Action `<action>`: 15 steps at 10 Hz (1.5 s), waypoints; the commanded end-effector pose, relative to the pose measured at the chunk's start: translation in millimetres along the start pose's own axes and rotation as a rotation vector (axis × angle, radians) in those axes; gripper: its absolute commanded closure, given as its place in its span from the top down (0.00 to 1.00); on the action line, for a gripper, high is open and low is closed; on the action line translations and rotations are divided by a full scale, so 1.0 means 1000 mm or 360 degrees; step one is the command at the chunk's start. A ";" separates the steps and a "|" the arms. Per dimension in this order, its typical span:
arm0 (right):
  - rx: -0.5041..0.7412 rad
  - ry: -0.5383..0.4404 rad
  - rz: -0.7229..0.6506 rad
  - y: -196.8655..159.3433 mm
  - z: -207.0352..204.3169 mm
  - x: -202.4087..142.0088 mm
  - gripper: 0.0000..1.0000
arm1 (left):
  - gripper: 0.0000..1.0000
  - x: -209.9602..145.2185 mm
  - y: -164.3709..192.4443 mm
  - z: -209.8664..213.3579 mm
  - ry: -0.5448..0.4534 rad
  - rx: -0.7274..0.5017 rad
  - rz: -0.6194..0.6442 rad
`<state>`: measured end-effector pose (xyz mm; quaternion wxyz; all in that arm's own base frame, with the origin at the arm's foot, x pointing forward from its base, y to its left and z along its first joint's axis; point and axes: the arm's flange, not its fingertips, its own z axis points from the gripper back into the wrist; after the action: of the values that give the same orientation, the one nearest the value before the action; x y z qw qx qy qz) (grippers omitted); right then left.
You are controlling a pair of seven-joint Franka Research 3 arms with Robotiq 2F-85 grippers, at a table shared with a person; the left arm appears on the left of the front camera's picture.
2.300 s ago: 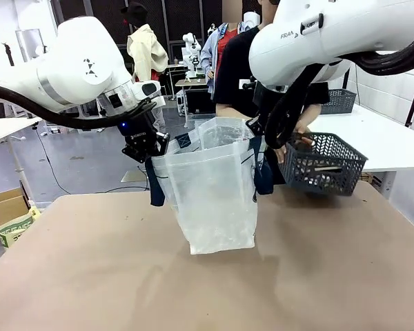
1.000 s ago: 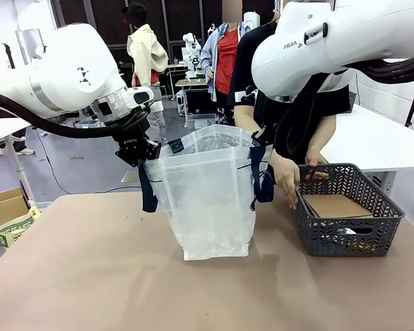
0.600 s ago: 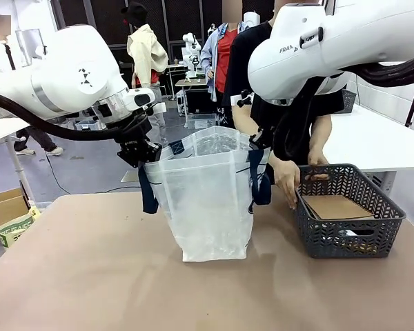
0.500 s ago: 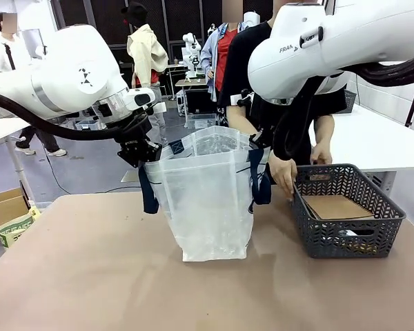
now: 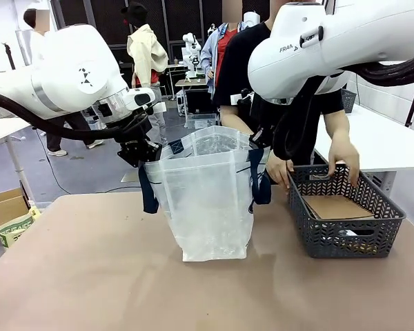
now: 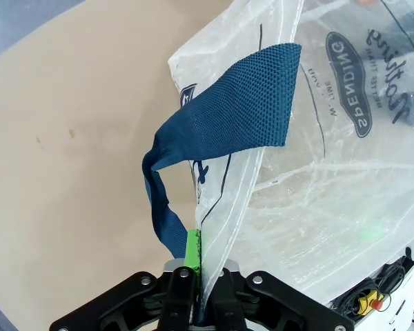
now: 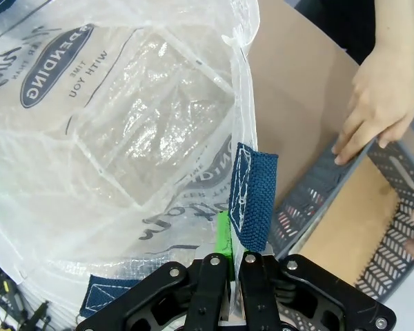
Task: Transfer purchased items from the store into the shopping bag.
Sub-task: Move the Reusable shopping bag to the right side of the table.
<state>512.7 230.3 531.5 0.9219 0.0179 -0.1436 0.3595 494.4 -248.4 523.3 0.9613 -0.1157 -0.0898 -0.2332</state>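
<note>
**Both grippers pinch the bag's rim; basket sits beside it**

In the front view the shopping bag (image 5: 207,200) stands upright at the middle of the table (image 5: 90,276), its mouth spread between the two arms.

The left gripper (image 5: 139,148) is at the bag's 10 o'clock corner. In the left wrist view its jaws (image 6: 200,249) are closed together on the thin frosted edge of the bag (image 6: 331,172), with a green pad (image 6: 192,249) pressed against the plastic. A navy strap (image 6: 228,117) loops up from just beside the pinch, toward 12 o'clock in that picture.

The right gripper (image 5: 259,141) is at the bag's 2 o'clock corner, mostly hidden behind its own arm in the front view. In the right wrist view its jaws (image 7: 232,265) are clamped on the bag's rim (image 7: 124,138) right where a navy strap end (image 7: 252,200) is sewn on.

The grey lattice basket (image 5: 345,231) rests on the table at 3 o'clock from the bag, near it but not touching. A flat tan item (image 5: 334,205) lies inside it.

Across the table, the person has one hand (image 5: 279,169) at the basket's far-left corner and the other hand (image 5: 346,162) on its far rim. In the right wrist view a hand (image 7: 379,110) rests on the basket's wall (image 7: 300,210), at 2 o'clock in that picture.
</note>
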 end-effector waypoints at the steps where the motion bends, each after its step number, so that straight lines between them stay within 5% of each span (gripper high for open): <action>1: 0.0006 -0.0003 -0.0011 -0.001 0.001 -0.001 0.00 | 0.00 0.000 0.001 0.001 -0.0002 0.0009 0.0019; 15: 0.0006 -0.0003 -0.0011 -0.001 0.001 -0.001 0.00 | 0.00 0.000 0.001 0.001 -0.0002 0.0009 0.0019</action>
<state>512.7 230.3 531.5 0.9219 0.0179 -0.1436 0.3594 494.4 -248.4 523.3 0.9614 -0.1157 -0.0898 -0.2331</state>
